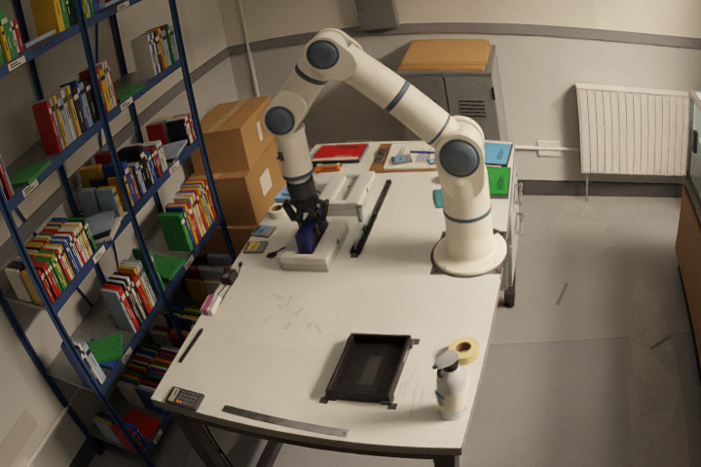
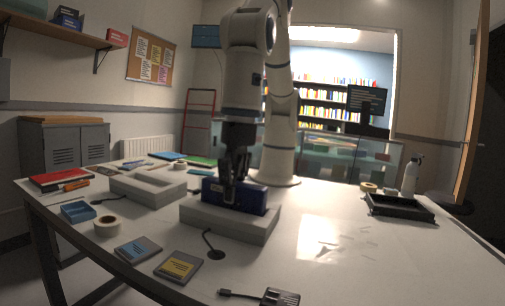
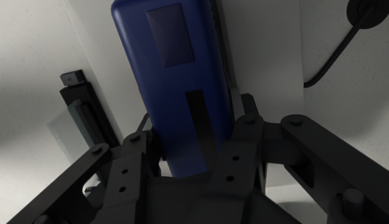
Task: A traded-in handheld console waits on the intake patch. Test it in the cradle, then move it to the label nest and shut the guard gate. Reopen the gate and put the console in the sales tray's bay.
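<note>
The blue handheld console (image 1: 308, 235) (image 2: 235, 196) (image 3: 175, 75) sits in the pale grey cradle block (image 1: 314, 248) (image 2: 229, 219) on the left side of the table, and it is held by my gripper (image 1: 306, 217) (image 2: 231, 176) (image 3: 192, 135), which is closed on its end from above. A second pale block with a recess (image 1: 351, 193) (image 2: 147, 187) lies just behind the cradle. A black rail with a clear gate panel (image 1: 370, 217) (image 3: 83, 115) runs beside the blocks. The black sales tray (image 1: 370, 369) (image 2: 399, 206) sits near the table's front edge.
The black rail stands close on the cradle's right, and a black cable with a round foot (image 2: 213, 250) (image 3: 364, 6) lies on its left. Small cards (image 1: 259, 239), tape rolls (image 2: 107, 224), a spray bottle (image 1: 451, 383) and a ruler (image 1: 284, 421) are scattered around. The table's middle is open.
</note>
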`<state>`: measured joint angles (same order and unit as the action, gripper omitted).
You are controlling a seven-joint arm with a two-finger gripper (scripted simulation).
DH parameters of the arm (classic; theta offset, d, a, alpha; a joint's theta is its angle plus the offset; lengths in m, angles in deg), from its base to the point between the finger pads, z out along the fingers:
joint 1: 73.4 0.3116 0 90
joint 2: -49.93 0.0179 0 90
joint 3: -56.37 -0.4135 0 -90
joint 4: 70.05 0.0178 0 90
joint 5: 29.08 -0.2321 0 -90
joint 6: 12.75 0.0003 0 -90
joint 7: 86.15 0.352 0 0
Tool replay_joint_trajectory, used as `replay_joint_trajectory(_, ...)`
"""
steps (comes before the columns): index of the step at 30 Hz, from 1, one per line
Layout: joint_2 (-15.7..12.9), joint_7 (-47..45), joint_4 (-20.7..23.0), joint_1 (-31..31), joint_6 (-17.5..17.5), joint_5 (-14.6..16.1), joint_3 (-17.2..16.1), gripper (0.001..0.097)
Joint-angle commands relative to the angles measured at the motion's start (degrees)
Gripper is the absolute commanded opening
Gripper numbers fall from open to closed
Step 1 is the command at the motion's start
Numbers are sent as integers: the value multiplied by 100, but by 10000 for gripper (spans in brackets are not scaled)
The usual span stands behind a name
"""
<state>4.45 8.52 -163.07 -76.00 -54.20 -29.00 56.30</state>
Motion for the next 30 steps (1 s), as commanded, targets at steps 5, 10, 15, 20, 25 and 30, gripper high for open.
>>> replay_joint_trajectory(5, 7, 0, 5, 0, 0, 0, 1, 125)
replay_joint_trajectory(10, 7, 0, 5, 0, 0, 0, 1, 225)
replay_joint_trajectory(15, 7, 0, 5, 0, 0, 0, 1, 325)
replay_joint_trajectory(20, 7, 0, 5, 0, 0, 0, 1, 425)
replay_joint_trajectory(25, 7, 0, 5, 0, 0, 0, 1, 525)
replay_joint_trajectory(30, 7, 0, 5, 0, 0, 0, 1, 600)
